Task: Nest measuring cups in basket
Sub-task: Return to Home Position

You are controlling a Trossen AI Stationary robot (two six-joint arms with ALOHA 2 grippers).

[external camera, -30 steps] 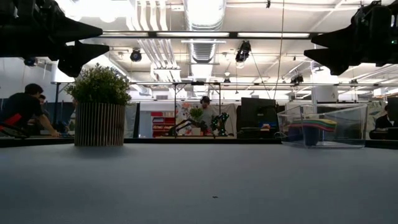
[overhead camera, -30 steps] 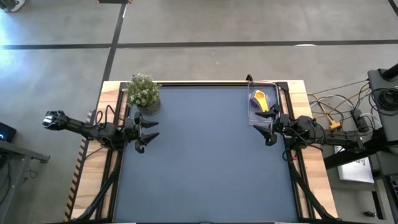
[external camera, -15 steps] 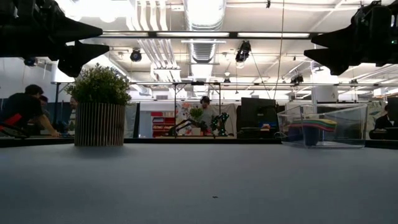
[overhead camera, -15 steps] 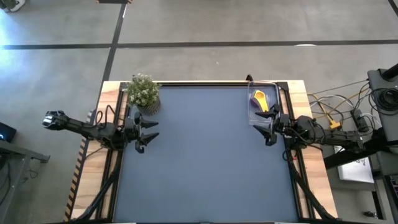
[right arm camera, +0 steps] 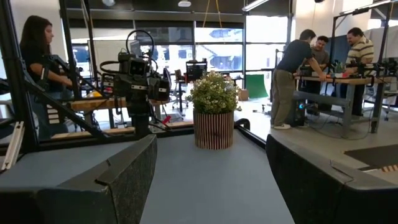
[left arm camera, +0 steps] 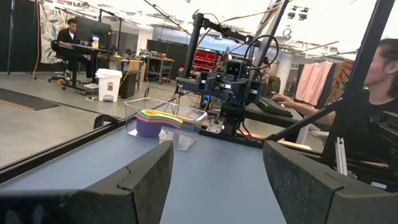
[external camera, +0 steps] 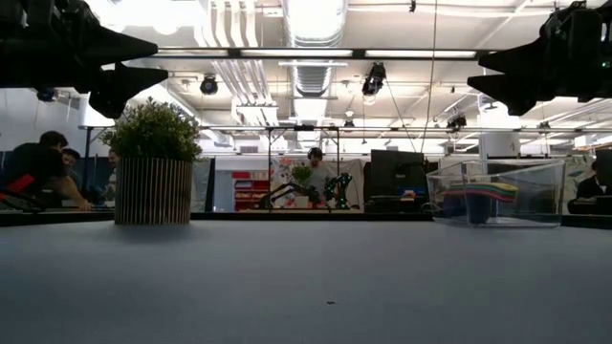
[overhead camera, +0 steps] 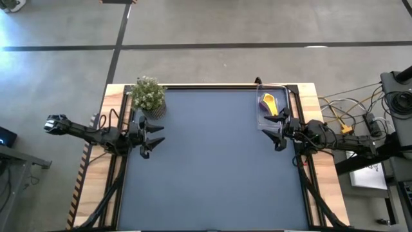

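The clear basket (overhead camera: 272,108) stands near the table's far right corner, resting by its flat base on the mat. Inside it the measuring cups (overhead camera: 271,103) are stacked one in another, the yellow one on top; the low view shows the coloured stack (external camera: 483,194) through the basket wall (external camera: 535,191), and the left wrist view shows the stack (left arm camera: 154,120) as well. My right gripper (overhead camera: 277,136) hovers open just on the near side of the basket, above the mat. My left gripper (overhead camera: 150,136) hovers open at the table's left edge, holding nothing.
A small potted plant (overhead camera: 149,96) in a ribbed pot stands at the far left corner, just beyond my left gripper. The dark mat (overhead camera: 212,161) stretches between the two arms. People stand and sit at benches in the room beyond the table.
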